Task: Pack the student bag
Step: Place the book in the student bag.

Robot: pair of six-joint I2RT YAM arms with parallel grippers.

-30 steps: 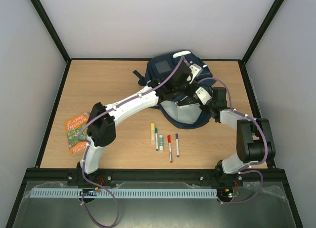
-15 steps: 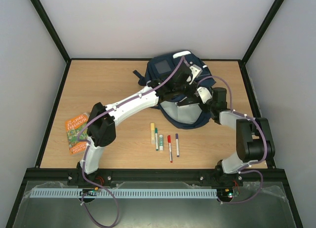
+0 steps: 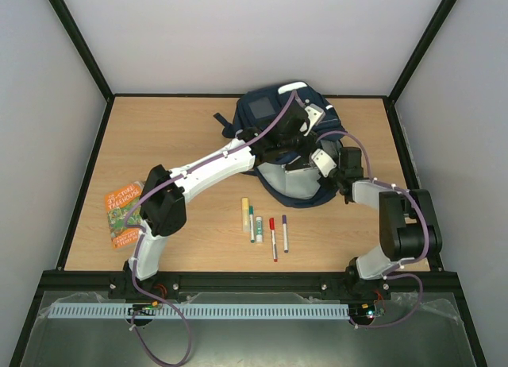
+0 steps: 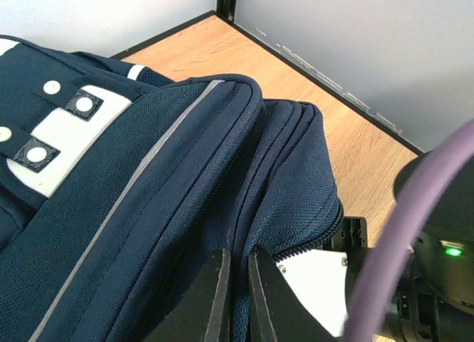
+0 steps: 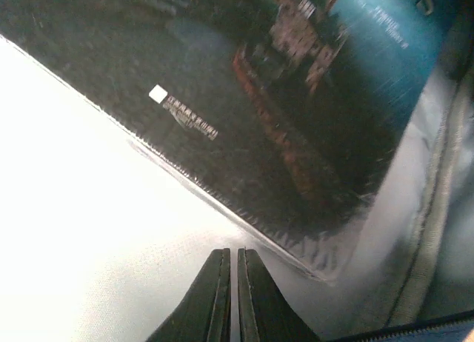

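Observation:
The navy student bag (image 3: 266, 111) lies at the back middle of the table, its main compartment open and showing pale grey lining (image 3: 295, 182). My left gripper (image 3: 294, 139) is shut on the navy edge of the opening by the zip (image 4: 238, 262) and holds it up. My right gripper (image 3: 319, 157) is inside the opening, jaws together with nothing between them (image 5: 238, 257). Just ahead of it a dark book with a teal cover (image 5: 296, 98) lies on the grey lining (image 5: 111, 231) in the bag.
On the table in front of the bag lie a yellow stick (image 3: 245, 212), a green pen (image 3: 252, 222), a red pen (image 3: 272, 237) and a purple pen (image 3: 285, 233). An orange book (image 3: 123, 214) lies at the left edge, beside the left arm.
My right gripper has moved a little left, further into the bag's opening. My left gripper has kept its hold on the bag's edge.

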